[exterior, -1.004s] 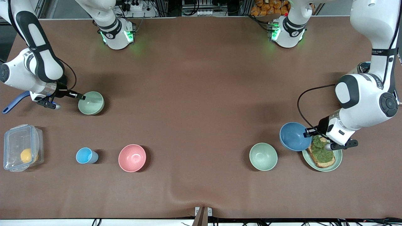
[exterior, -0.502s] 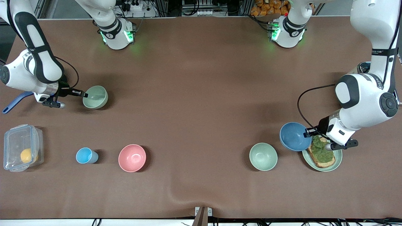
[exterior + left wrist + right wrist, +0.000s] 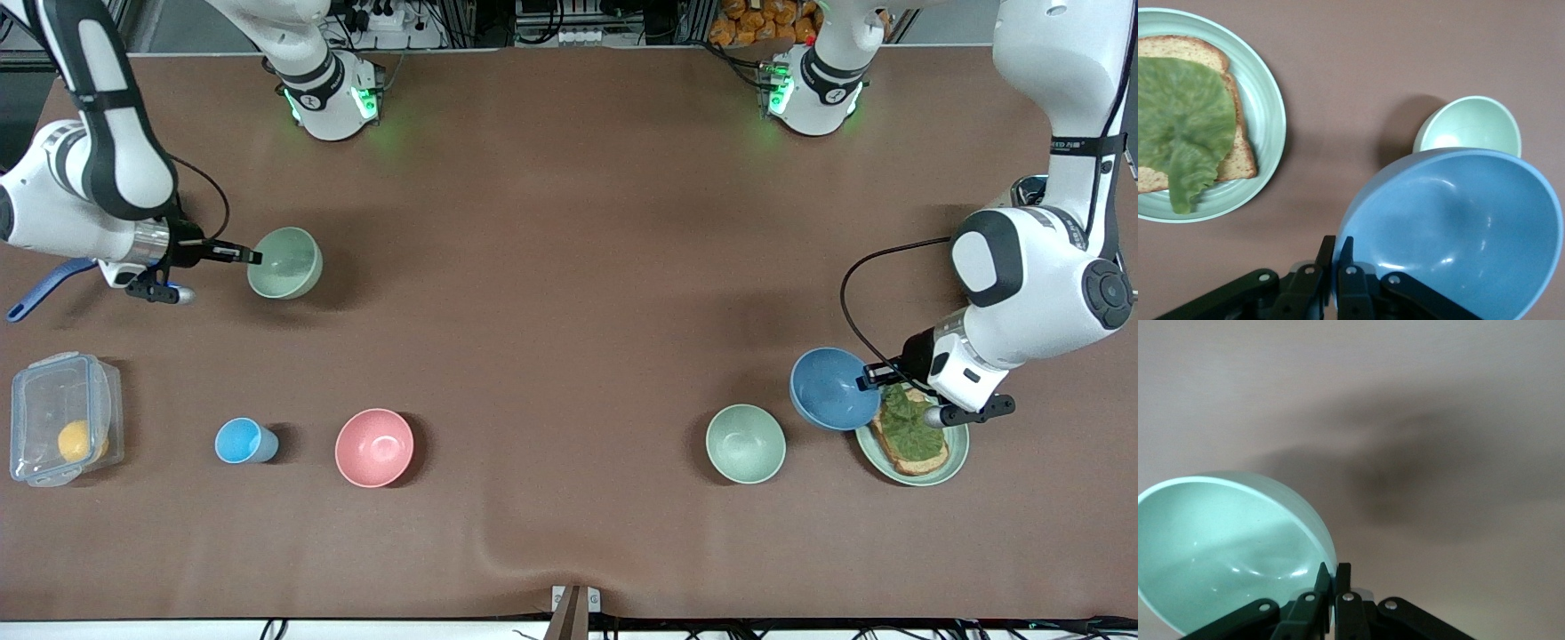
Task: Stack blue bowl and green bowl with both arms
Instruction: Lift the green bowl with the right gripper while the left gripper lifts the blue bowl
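Note:
My left gripper (image 3: 864, 380) is shut on the rim of the blue bowl (image 3: 831, 388) and holds it above the table, beside the plate of toast; the left wrist view shows the bowl (image 3: 1458, 227) pinched at the gripper (image 3: 1337, 250). My right gripper (image 3: 253, 258) is shut on the rim of a green bowl (image 3: 286, 262), lifted over the table toward the right arm's end; the right wrist view shows that bowl (image 3: 1231, 547) clamped at the gripper (image 3: 1333, 577). A second green bowl (image 3: 745, 443) sits on the table beside the blue bowl and also shows in the left wrist view (image 3: 1469, 125).
A green plate (image 3: 951, 458) with toast and lettuce lies under the left wrist. A pink bowl (image 3: 374, 447), a light-blue cup (image 3: 242, 441) and a clear lidded box (image 3: 60, 418) sit toward the right arm's end. A blue-handled tool (image 3: 40, 289) lies by the right arm.
My right gripper has lifted its green bowl and carried it toward the table's middle and the robots' bases. The left gripper and blue bowl have barely moved.

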`<state>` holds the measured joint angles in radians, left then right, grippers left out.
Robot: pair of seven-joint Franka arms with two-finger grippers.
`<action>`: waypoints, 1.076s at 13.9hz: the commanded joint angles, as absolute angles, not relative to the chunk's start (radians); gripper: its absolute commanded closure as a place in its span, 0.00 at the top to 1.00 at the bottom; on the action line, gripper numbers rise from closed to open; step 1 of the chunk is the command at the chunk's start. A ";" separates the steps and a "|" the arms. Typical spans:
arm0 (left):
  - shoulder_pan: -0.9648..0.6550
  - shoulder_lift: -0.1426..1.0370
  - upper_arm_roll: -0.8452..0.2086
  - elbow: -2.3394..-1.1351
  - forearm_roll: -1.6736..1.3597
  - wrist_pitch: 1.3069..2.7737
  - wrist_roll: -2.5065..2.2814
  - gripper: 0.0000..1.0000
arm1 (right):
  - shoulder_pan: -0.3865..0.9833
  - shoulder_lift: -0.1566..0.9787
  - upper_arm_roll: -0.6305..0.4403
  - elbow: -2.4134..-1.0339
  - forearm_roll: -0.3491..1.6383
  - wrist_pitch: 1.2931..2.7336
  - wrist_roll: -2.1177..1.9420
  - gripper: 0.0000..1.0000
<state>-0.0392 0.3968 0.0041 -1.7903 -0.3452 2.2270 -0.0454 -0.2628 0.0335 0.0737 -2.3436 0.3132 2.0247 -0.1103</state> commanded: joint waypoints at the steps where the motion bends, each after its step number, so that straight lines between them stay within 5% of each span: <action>1: -0.032 0.373 0.003 -1.775 -0.411 2.212 -0.051 0.00 | -0.108 -0.066 0.075 -2.361 0.368 2.006 0.123 0.00; 8: -0.034 0.353 0.003 -1.727 -0.498 2.212 -0.140 0.00 | 0.357 0.001 0.074 -2.310 0.414 2.221 0.777 0.00; 15: -0.048 0.337 -0.029 -1.730 -0.515 2.212 -0.213 0.00 | 0.615 0.188 0.074 -2.306 0.434 2.581 1.026 0.00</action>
